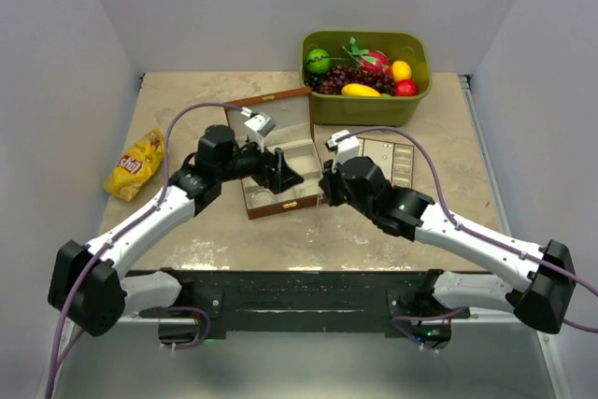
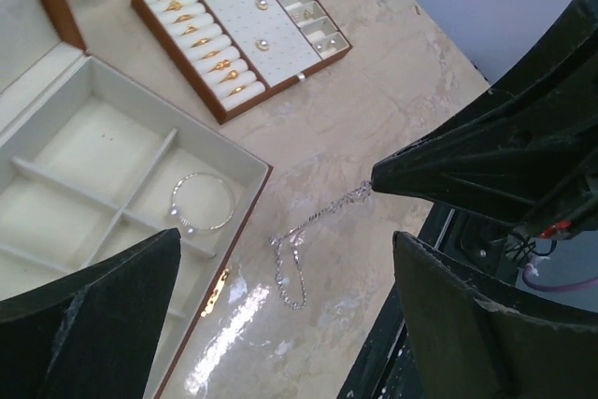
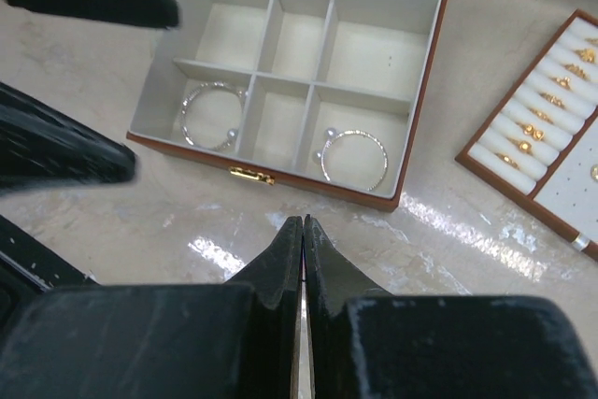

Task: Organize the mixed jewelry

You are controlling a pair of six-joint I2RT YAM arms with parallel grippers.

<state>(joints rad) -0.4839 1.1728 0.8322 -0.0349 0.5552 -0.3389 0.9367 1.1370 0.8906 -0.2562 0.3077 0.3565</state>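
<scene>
Chain [image 2: 327, 213], fine silvery links, in right pincer [image 3: 303, 223]

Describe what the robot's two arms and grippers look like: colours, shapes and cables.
The left arm and right arm share white tubular links joined by chunky black joint housings. A purple cable loops along the left arm, another along the right. Small white camera blocks sit at the wrists. The left gripper and right gripper have matte black, wedge-shaped fingers.
</scene>
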